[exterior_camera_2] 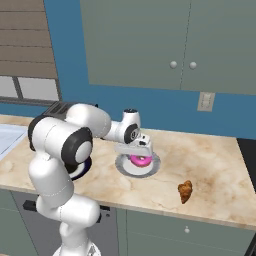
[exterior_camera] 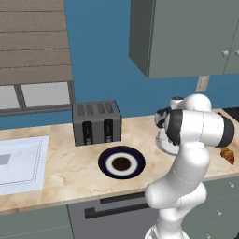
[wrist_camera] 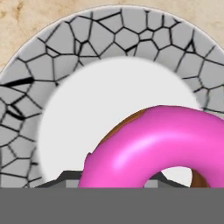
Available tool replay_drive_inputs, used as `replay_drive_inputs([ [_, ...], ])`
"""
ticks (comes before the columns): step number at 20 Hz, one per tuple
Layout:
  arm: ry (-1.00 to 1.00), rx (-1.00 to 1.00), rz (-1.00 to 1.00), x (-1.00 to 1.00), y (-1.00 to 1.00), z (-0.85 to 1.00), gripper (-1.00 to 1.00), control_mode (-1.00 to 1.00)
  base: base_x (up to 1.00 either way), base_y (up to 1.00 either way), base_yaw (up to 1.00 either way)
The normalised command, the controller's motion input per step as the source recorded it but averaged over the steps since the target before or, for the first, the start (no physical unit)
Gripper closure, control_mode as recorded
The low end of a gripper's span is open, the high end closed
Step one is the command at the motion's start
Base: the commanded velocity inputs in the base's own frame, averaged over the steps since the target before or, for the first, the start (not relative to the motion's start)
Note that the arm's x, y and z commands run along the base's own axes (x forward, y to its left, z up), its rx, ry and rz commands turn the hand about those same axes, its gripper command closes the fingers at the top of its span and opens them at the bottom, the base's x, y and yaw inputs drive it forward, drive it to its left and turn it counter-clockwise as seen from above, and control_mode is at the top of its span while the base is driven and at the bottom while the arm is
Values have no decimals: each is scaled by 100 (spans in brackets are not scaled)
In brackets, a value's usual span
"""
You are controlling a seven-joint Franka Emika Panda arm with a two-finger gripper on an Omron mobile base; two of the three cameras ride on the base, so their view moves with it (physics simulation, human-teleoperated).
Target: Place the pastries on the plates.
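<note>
Two pastries and two plates are counted, one of each pair now together. The pink-iced ring doughnut with a brown cake body (wrist_camera: pixel 162 144) sits between the fingers of the two-finger gripper (exterior_camera_2: pixel 140 158), which is closed on it; the hand camera shows the icing bulging up directly ahead of the fingertips. Directly beneath the jaws lies the pale grey round plate with a crackle-patterned rim and plain white centre (wrist_camera: pixel 87 39). The doughnut appears low over that white centre, but contact with the plate cannot be confirmed. Judgement: the hand is held over the middle of the plate so that the pastry lands well inside the rim once released.

The golden-brown ridged crescent croissant (exterior_camera_2: pixel 185 191) lies bare on the beige marbled counter (exterior_camera_2: pixel 210 165), well apart from the jaws, on the side away from the arm's base and nearer the counter's front edge. The navy round plate with a white ring and dark brown centre (exterior_camera: pixel 121 163) stands vacant, well apart on the opposite side, in front of one grey slotted metal toaster (exterior_camera: pixel 96 122). Judgement: that plate is reserved for the croissant; the task is about half done.
</note>
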Motion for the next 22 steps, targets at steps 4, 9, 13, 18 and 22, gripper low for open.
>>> replay_drive_inputs([
  [4, 9, 0, 0, -18, 6, -8, 100, -100, 0, 0, 0],
  [9, 1, 0, 0, -3, 4, -5, -100, -100, 0, 0, 0],
  [13, 0, 0, 0, 0, 0, 0, -100, -100, 0, 0, 0],
  [18, -2, 0, 0, 0, 6, 2, -100, -100, 0, 0, 0],
  [22, -5, 0, 0, -14, 4, 24, -100, -100, 0, 0, 0],
])
